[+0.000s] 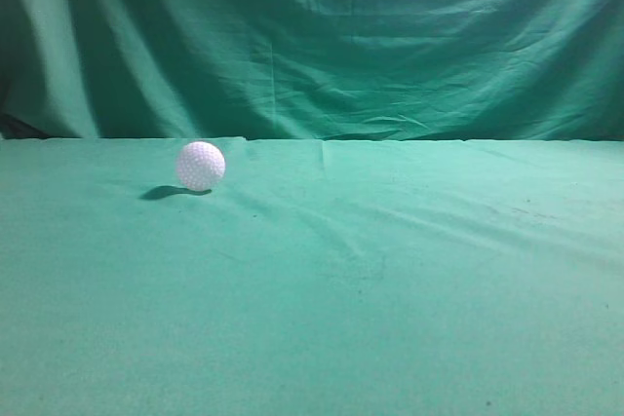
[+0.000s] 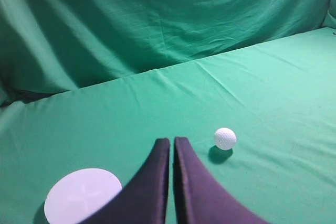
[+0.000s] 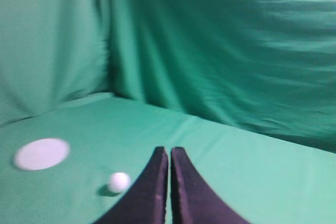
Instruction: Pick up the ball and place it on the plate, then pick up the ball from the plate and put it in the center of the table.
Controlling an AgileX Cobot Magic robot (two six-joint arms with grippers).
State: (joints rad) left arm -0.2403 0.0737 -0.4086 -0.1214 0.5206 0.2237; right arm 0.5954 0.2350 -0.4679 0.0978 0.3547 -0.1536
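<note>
Now we start: ball [image 2: 225, 138] on table [image 1: 390, 289], off plate [image 2: 83, 195].
Both hands pressed together, left hand [image 2: 171, 141] and right hand [image 3: 168, 150]; next we spread one, reach ball.

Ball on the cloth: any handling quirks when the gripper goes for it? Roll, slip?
The ball is round and sits free on the table, so a nudge would likely send it rolling. Its dimpled, hard-looking surface may slip between smooth fingers. The cloth's wrinkles might slow it a little. Left gripper is shut now.
</note>
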